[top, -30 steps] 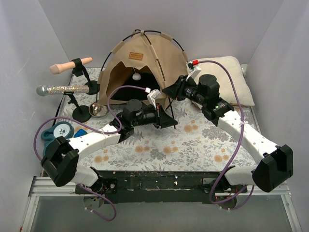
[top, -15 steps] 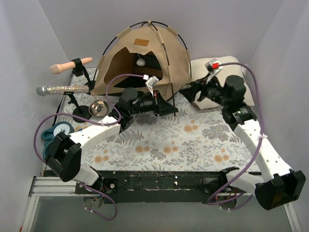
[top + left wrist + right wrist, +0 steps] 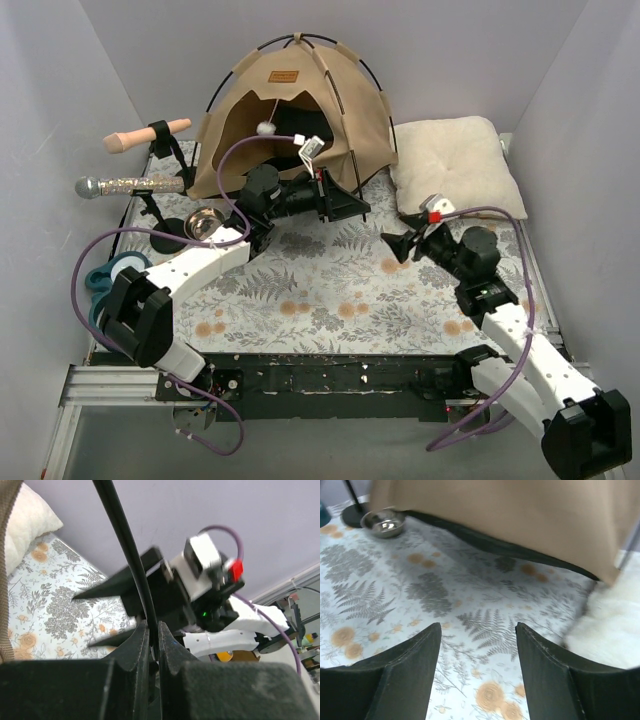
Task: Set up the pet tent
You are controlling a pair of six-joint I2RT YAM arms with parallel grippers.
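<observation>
Since the earlier frame, the right arm has been drawn back from the pet tent to the near right of the table, and the whole cream pillow is now uncovered. The tent has been shifted a little toward the back wall.

The tent is seen standing as a tan dome at the far middle of the floral cloth, with its arched doorway turned toward the near left. A white pom-pom is hung in the doorway, and a brown label is sewn above it. The pillow lies just beside the tent on the right.

The left gripper is clenched on a thin black pole at the tent's front right edge (the pole is pinched between the two fingertips in the wrist view). The right gripper is held above the cloth with its jaws spread wide and nothing between them.

A metal bowl and a microphone on a stand are placed at the left.
</observation>
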